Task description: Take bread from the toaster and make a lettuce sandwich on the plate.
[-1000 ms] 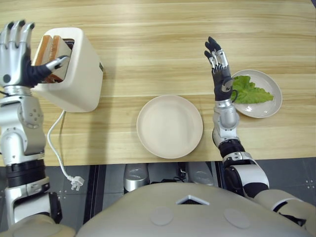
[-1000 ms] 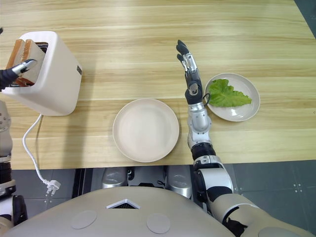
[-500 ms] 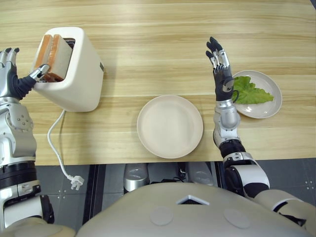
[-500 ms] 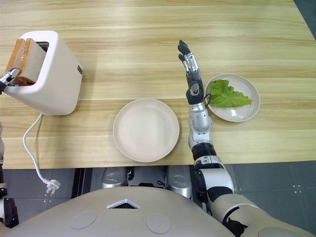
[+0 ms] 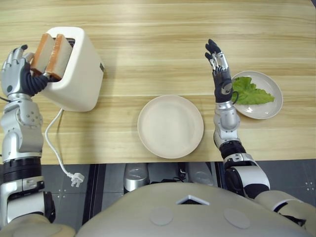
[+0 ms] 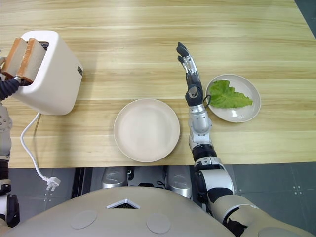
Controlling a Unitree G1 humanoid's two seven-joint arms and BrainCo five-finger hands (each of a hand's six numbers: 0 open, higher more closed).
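Sticking up from the toaster (image 5: pixel 79 74), the bread (image 5: pixel 49 53) sits against the left robot hand (image 5: pixel 19 69), which is not yet closed on the outer slice from the toaster's outer side. The right robot hand (image 5: pixel 219 69) is released and flat, holding nothing. The lettuce (image 5: pixel 253 93) lies on a small dish (image 5: pixel 261 110) just to its right. The empty plate (image 5: pixel 170 127) rests on the worktop (image 5: pixel 148 39) near its left.
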